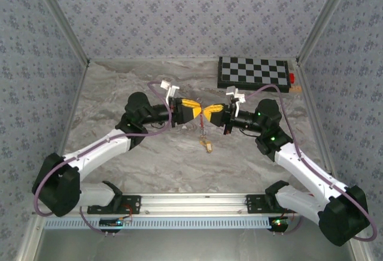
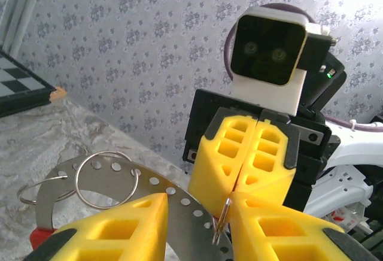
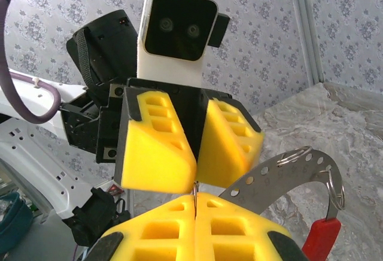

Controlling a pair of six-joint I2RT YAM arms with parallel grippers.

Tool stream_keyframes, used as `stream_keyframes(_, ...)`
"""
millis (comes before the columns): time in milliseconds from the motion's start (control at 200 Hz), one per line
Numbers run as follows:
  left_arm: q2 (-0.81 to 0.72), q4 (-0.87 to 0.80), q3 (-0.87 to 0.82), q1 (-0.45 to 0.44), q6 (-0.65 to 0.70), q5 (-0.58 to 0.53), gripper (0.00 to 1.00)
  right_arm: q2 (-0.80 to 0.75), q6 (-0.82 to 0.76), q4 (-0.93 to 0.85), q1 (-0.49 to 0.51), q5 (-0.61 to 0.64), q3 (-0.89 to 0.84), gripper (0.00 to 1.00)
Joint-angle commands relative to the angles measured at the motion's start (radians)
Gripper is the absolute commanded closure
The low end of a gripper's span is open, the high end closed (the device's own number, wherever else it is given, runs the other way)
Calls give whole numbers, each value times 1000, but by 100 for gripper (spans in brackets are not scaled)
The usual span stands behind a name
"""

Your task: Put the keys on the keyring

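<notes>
Grey metal and red, the keyring (image 3: 281, 174) sits centrally, just below both grippers. The right gripper (image 3: 194, 204) has its jaws clenched on a thin wire loop (image 2: 222, 213), and the left gripper (image 2: 198, 206) has its jaws parted. Best hold the right steady while the left re-grips.

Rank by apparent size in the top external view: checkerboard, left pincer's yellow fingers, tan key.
1. checkerboard
2. left pincer's yellow fingers
3. tan key, by far the smallest
</notes>
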Motion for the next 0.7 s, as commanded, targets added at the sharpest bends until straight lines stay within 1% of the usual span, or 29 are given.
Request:
stream_keyframes(0,13,30,42,1,-29,50,70,-18,-12,35,-6,5,5,100)
stream_keyframes(35,17,44,43,-1,-37,58,71,-18,-13,33,-6,6,5,100)
stream_keyframes(260,9,56,46,-7,-37,74,72,-16,-17,28,-6,8,7,100)
stream_keyframes(350,9,55,48,-16,-33,80,75,-13,-17,30,-7,8,7,100)
stream_keyframes(560,11,55,54,-28,-29,96,77,-11,-16,30,-6,6,10,100)
stream_keyframes(640,8,61,56,-30,-31,95,80,-13,-16,31,-7,5,8,100)
stream_keyframes(695,7,62,55,-30,-32,93,81,-14,-16,32,-6,6,6,100)
